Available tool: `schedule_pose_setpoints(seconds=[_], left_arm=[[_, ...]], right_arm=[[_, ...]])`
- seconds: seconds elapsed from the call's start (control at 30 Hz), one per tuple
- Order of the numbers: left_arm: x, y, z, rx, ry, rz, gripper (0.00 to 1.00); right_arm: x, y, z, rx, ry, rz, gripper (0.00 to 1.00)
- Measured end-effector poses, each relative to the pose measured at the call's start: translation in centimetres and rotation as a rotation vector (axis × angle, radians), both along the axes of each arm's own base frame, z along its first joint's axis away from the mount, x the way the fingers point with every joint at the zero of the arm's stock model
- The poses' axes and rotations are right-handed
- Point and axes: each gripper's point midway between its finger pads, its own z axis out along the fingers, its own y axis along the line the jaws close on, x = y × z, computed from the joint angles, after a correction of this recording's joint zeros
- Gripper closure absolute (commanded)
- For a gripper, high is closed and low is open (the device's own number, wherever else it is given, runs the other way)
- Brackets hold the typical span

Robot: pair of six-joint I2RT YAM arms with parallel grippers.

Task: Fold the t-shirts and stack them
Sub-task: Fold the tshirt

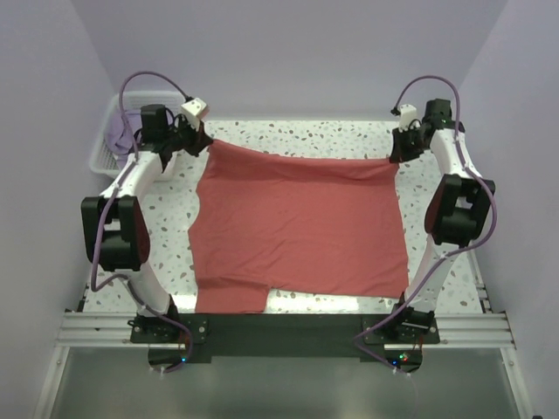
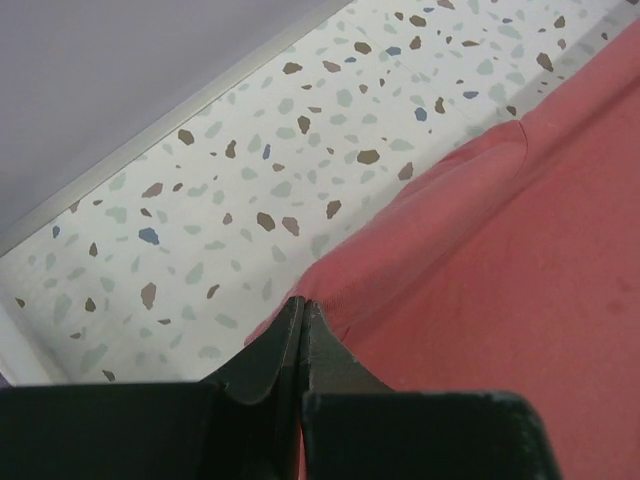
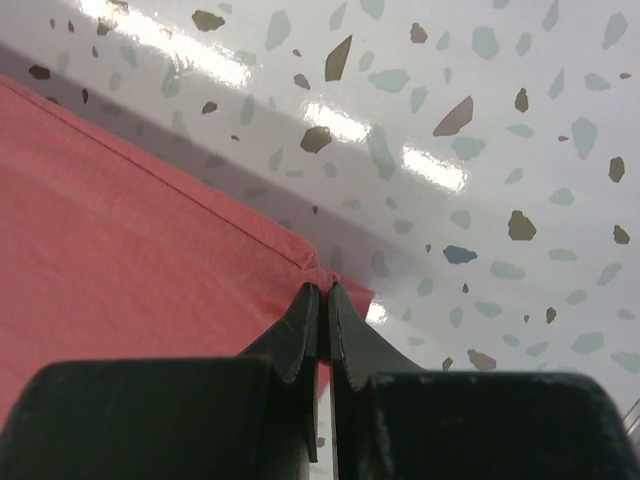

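The coral-red t-shirt [image 1: 297,227] lies spread over the middle of the terrazzo table, its far edge stretched between both grippers. My left gripper [image 1: 206,141] is shut on the shirt's far left corner; in the left wrist view the fingertips [image 2: 302,305] pinch the hem of the red cloth [image 2: 500,260]. My right gripper [image 1: 395,155] is shut on the far right corner; in the right wrist view it [image 3: 324,290] pinches a bunched bit of the cloth [image 3: 130,240]. The pale lavender t-shirt [image 1: 122,131] lies crumpled in the basket at the far left.
The white lattice basket [image 1: 101,157] stands at the table's far left corner, beside my left arm. The back wall runs just behind both grippers. Bare terrazzo table [image 1: 166,218] shows left and right of the shirt. A metal rail [image 1: 96,327] edges the near side.
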Motion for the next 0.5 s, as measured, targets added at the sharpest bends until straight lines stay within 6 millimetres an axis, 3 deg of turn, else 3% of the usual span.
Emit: schedule_pose_setpoints(seconds=[0.5], left_arm=[[-9.1, 0.2, -4.2, 0.087, 0.087, -0.052, 1.0]], right_arm=[[-5.5, 0.5, -3.1, -0.03, 0.108, 0.097, 1.0]])
